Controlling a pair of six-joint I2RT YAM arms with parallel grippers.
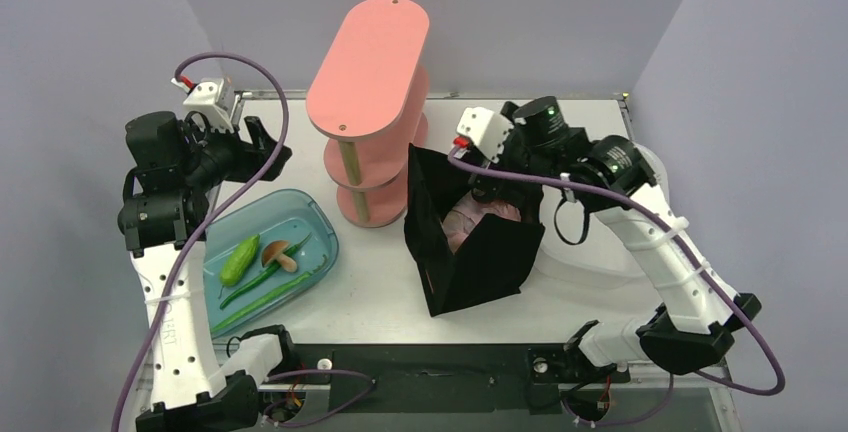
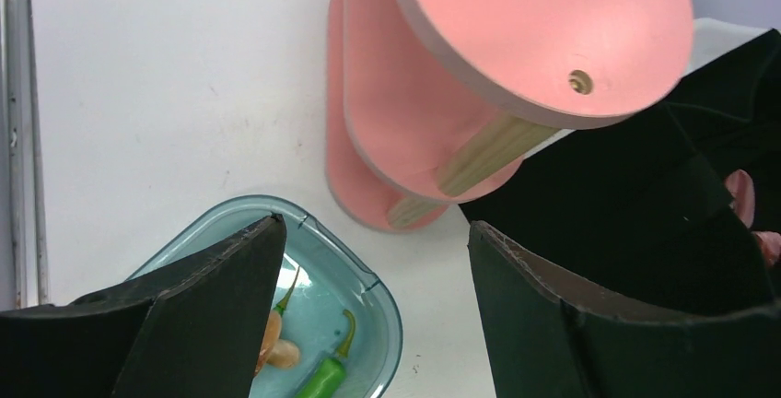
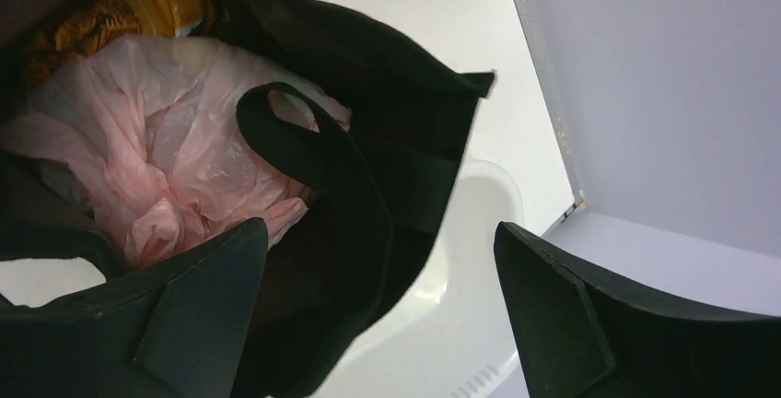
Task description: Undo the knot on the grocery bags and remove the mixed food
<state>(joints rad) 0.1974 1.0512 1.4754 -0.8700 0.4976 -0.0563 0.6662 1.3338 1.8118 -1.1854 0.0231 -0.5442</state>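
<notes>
Pink bag (image 3: pixel 157 158), bunched, lies inside the black tote (image 1: pixel 480 262), which stands on the bench (image 1: pixel 380 287) right of the pink stand (image 1: pixel 368 52). Right gripper (image 3: pixel 379 228), jaws wide and empty, hangs just above the tote's opening, bag below it. Left gripper (image 2: pixel 375 223), jaws likewise spread and empty, hovers near the blue tray (image 1: pixel 290 214).

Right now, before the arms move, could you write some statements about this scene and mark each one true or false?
1. The pink plastic bag lies inside the black tote. True.
2. The right gripper is shut on the tote. False: it is open and holds nothing.
3. The small cucumber lies in the blue tray. True.
4. In the top view, the pink shelf stands right of the tote. False: it stands left of it, between tray and tote.
</notes>
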